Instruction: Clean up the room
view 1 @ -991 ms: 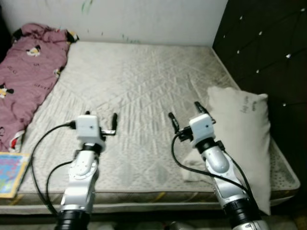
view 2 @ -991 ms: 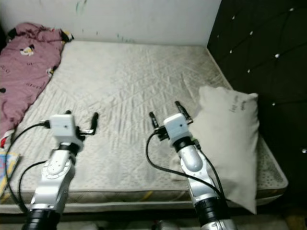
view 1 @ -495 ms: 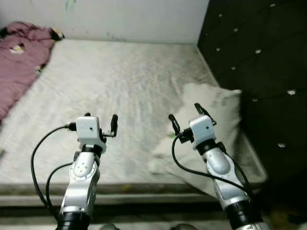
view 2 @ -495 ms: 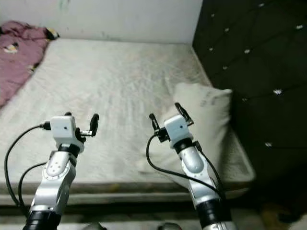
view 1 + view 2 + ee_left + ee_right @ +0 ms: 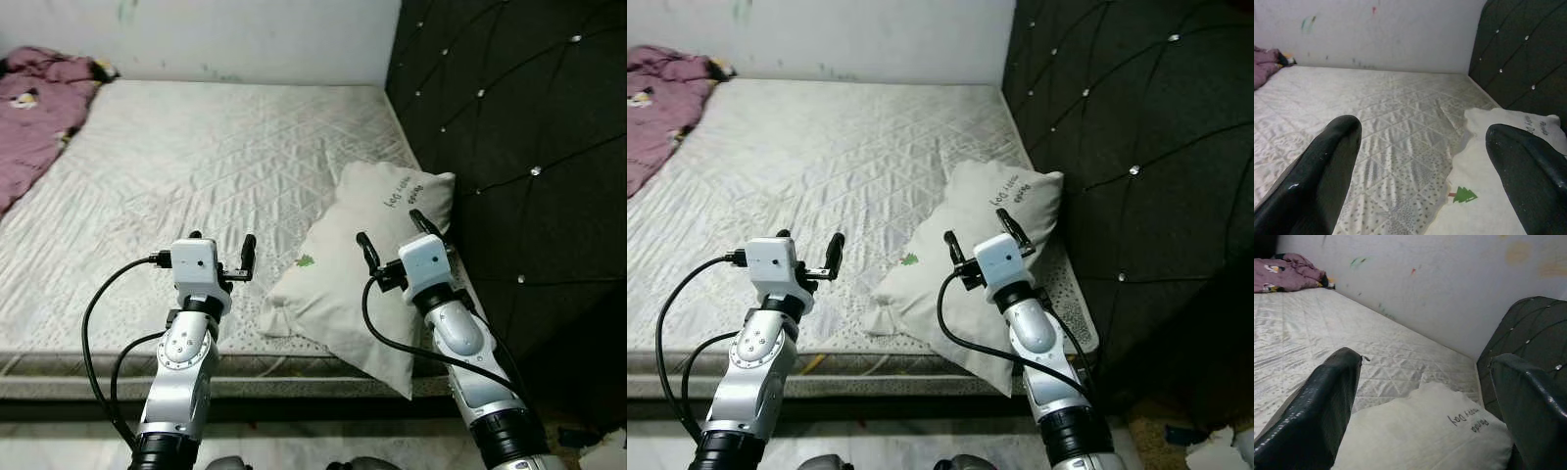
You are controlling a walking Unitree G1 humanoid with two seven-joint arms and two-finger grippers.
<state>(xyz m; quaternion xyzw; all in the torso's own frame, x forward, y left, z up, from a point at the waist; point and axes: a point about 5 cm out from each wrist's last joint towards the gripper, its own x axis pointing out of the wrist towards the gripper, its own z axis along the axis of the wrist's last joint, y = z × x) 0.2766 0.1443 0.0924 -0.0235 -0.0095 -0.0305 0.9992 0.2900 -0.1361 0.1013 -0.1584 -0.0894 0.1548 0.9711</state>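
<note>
A cream pillow (image 5: 358,257) with a small green tree print lies on the bare quilted mattress (image 5: 196,157), against the black headboard and overhanging the bed's near edge. A crumpled pink cartoon-print blanket (image 5: 29,108) lies at the far left of the bed. My left gripper (image 5: 222,250) is open above the mattress's near edge, just left of the pillow. My right gripper (image 5: 395,235) is open and hovers over the pillow's near half. The left wrist view has the pillow (image 5: 1493,196) beside one finger (image 5: 1317,171); the right wrist view looks across the pillow (image 5: 1420,435).
A black tufted headboard (image 5: 509,147) rises along the bed's right side. A white wall (image 5: 225,34) with small paint marks runs behind the bed. Pale floor with a scrap of paper (image 5: 602,455) lies at the lower right.
The camera has swung to the right: the pillow and headboard now sit nearer the middle and the blanket has slid to the far left. Both arms have moved along with it, grippers still open.
</note>
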